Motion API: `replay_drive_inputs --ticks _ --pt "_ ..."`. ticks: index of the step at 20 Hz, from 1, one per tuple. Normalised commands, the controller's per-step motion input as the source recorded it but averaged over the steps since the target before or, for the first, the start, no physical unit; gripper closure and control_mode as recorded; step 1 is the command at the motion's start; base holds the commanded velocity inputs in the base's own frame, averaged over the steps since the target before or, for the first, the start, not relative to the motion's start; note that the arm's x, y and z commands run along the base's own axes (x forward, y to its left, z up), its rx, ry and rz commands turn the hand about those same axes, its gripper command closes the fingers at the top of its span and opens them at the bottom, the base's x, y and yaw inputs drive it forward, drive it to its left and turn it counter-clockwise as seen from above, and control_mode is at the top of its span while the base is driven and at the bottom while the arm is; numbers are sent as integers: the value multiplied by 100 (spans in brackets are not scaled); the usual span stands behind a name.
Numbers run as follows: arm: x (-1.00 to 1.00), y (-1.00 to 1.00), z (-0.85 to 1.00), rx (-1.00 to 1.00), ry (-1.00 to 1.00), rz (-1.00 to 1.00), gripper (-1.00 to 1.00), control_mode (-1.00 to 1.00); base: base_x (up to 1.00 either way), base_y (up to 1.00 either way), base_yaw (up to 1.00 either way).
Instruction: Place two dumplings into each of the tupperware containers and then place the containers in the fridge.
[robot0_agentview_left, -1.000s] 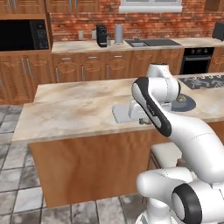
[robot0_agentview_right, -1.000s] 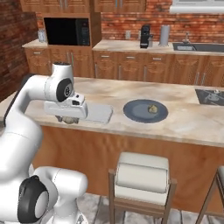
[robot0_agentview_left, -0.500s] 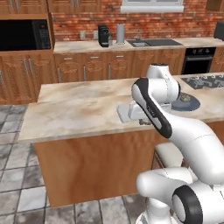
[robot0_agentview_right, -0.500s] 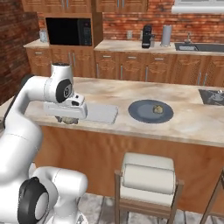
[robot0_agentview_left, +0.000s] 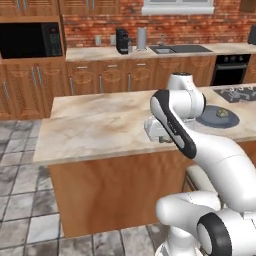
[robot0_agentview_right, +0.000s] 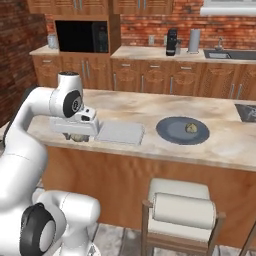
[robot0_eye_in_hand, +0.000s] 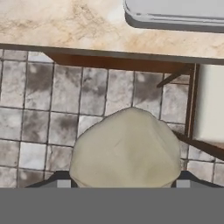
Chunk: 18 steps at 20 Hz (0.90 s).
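1. The bench (robot0_agentview_right: 150, 107) is a marble-topped island with wood sides, standing on a grey tiled floor (robot0_agentview_left: 20, 200); behind it run wood cabinets, a brick wall and a black microwave (robot0_agentview_right: 82, 36).
2. The white arm (robot0_agentview_right: 30, 120) reaches over the near edge of the bench, its hand low at that edge.
3. A stool (robot0_agentview_right: 182, 210) with a pale cushion stands in front of the bench, to the right in the right base view.
4. A round grey plate (robot0_agentview_right: 182, 131) lies on the bench, well to the right of the hand.
5. One container (robot0_agentview_right: 120, 133) lies flat on the bench between the hand and the plate, just beside the hand; in the hand view its rim shows at the top edge (robot0_eye_in_hand: 175, 15). It looks empty.
6. The gripper (robot0_agentview_right: 76, 137) holds a dumpling (robot0_eye_in_hand: 127, 151) between its fingers; the fingers stand fairly wide apart, closed on the lump. In the hand view the dumpling hangs over the floor just off the bench edge, apart from the container.
7. A second dumpling (robot0_agentview_right: 190, 128) sits on the plate, right of its middle.
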Motion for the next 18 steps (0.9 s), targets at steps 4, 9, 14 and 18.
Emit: replay_drive_inputs --ticks 4,9,14,18 --pt "0 0 0 0 0 0 100 100 43 0 0" --pt "0 0 0 0 0 0 100 100 42 0 0" --pt "0 0 0 0 0 0 100 100 35 0 0" --pt "0 0 0 0 0 0 100 100 40 0 0"
